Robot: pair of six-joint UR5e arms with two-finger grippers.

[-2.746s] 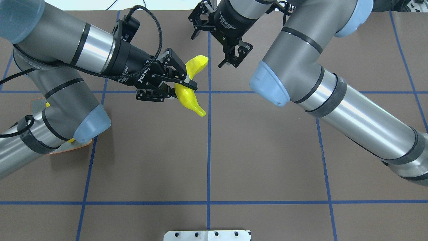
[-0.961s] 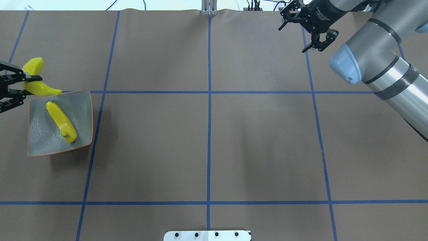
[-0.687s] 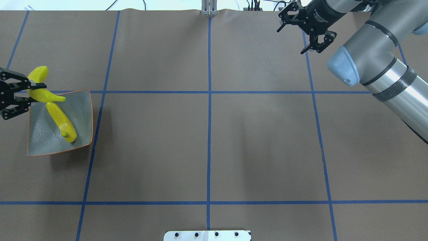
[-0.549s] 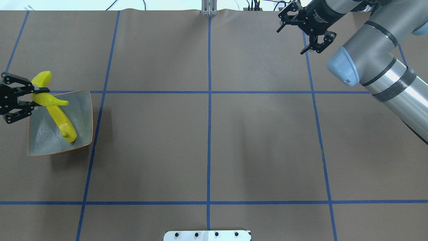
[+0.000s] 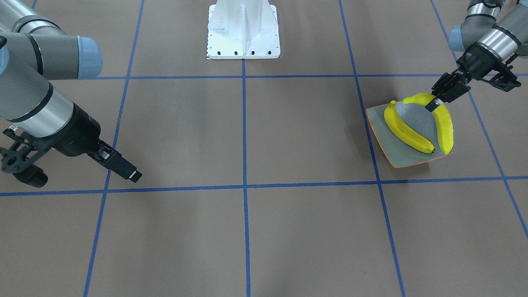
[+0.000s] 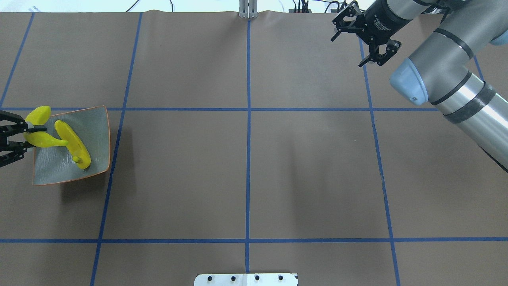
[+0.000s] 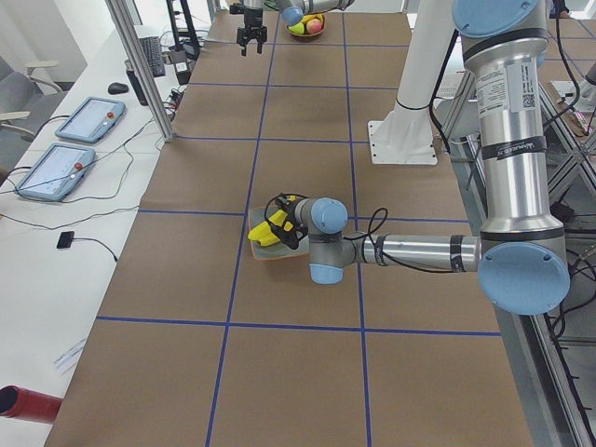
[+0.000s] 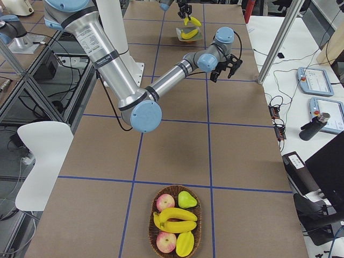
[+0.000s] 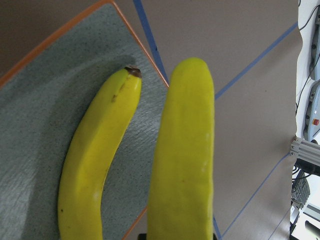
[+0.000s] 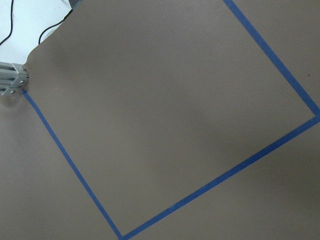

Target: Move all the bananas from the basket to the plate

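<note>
The grey-blue, orange-rimmed plate [image 6: 95, 131] lies at the table's left end, with one banana [image 6: 73, 145] lying on it. My left gripper [image 6: 24, 133] is shut on a second banana [image 6: 41, 139], held low over the plate's left edge beside the first. In the left wrist view the held banana [image 9: 185, 160] runs parallel to the lying banana [image 9: 95, 170] above the plate [image 9: 40, 100]. My right gripper [image 6: 346, 51] hangs open and holds nothing at the far right. The basket [image 8: 151, 220] stands at the table's right end and holds two more bananas [image 8: 174, 220].
Apples and green-yellow fruit share the basket [image 7: 307, 23]. The robot's white base [image 5: 243, 29] stands mid-table on its near edge. Blue tape lines cross the brown table cover. Tablets and cables lie on a side table [image 7: 84, 140].
My left gripper carried the banana from mid-table to the plate and, over the last second, moved it towards the robot and down over the plate's left edge. The right arm withdrew to the right.
</note>
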